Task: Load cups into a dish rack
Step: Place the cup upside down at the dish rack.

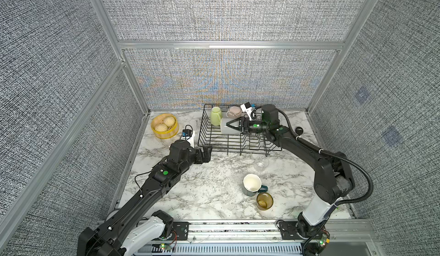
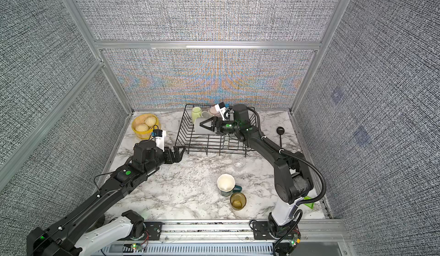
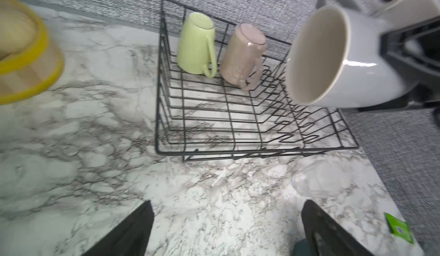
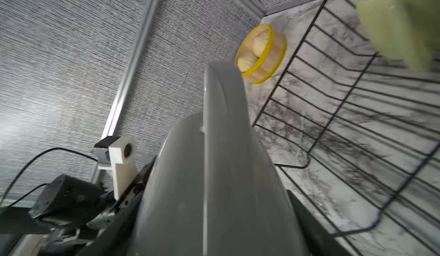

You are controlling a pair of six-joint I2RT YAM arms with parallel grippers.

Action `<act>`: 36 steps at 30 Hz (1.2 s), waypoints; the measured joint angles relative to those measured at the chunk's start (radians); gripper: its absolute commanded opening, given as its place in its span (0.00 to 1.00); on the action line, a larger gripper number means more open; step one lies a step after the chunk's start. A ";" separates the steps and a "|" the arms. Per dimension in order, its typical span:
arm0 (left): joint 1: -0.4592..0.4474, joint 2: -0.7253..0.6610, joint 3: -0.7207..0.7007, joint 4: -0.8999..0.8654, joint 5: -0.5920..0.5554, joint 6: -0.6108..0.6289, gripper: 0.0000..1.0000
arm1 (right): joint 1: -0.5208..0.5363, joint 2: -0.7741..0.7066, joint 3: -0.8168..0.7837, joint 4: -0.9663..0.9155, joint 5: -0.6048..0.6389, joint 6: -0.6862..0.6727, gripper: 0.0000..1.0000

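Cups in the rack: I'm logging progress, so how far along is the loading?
Done: green mug and pink mug sit upside down in the rack. In hand: the right gripper holds the grey mug sideways over the rack. Remaining: teal mug, amber tumbler and clear glass are on the table; the left gripper is open and empty.

We see the marble table (image 1: pixel 202 195) bearing the dish rack (image 1: pixel 228 146), steamer basket (image 1: pixel 164 126), clear glass (image 1: pixel 261 164), dark teal mug (image 1: pixel 252 184) and amber tumbler (image 1: pixel 264 201).

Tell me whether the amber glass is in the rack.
No, the amber glass stands on the marble table beside the teal mug, outside the rack.
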 measured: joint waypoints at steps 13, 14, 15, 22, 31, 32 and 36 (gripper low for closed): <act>0.038 -0.002 -0.186 0.032 -0.336 0.021 1.00 | 0.145 0.269 0.548 -0.756 0.486 -0.483 0.51; 0.044 -0.003 -0.201 0.035 -0.349 0.017 1.00 | 0.157 0.296 0.579 -0.776 0.521 -0.497 0.51; 0.049 -0.006 -0.215 0.037 -0.356 0.014 1.00 | 0.167 0.319 0.601 -0.789 0.549 -0.506 0.51; 0.085 0.005 -0.251 0.063 -0.373 0.009 1.00 | 0.206 0.482 0.728 -0.818 0.716 -0.521 0.49; 0.096 -0.038 -0.269 0.073 -0.373 0.006 1.00 | 0.212 0.666 0.903 -0.800 0.752 -0.575 0.49; 0.097 -0.039 -0.271 0.073 -0.373 0.006 1.00 | 0.212 0.688 0.931 -0.800 0.754 -0.586 0.49; 0.101 -0.032 -0.269 0.074 -0.373 0.007 1.00 | 0.212 0.772 1.050 -0.814 0.766 -0.645 0.51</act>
